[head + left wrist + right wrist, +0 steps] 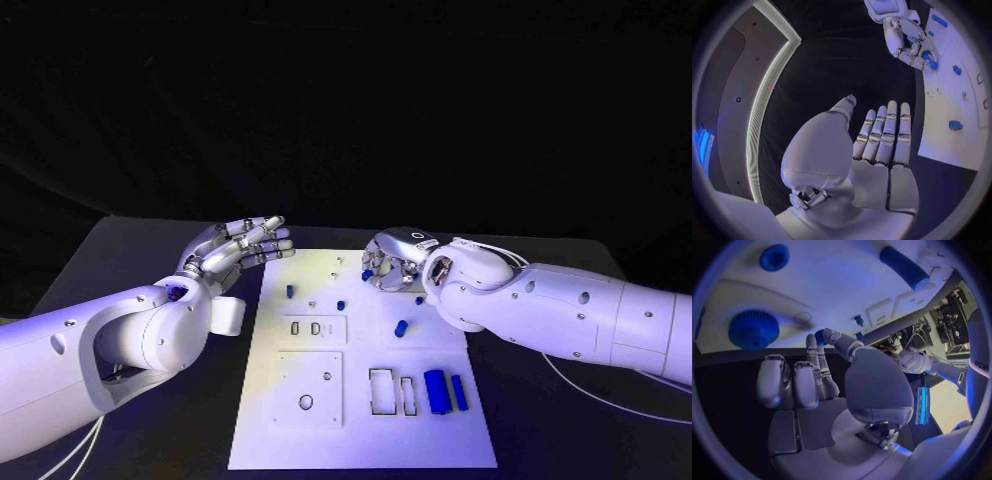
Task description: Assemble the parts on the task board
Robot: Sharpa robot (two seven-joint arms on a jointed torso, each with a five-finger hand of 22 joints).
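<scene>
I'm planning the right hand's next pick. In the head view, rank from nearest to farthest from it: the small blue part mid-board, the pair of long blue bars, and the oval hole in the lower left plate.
From the right hand:
1. Small blue part, mid-board, just below the hand.
2. Long blue bars, lower right of the board.
3. Oval hole, lower left plate, nearest the robot.

Board (361, 400) mid-table, small parts (401, 328) scattered across its far half, longer bars (437, 391) lying near-right.
</scene>
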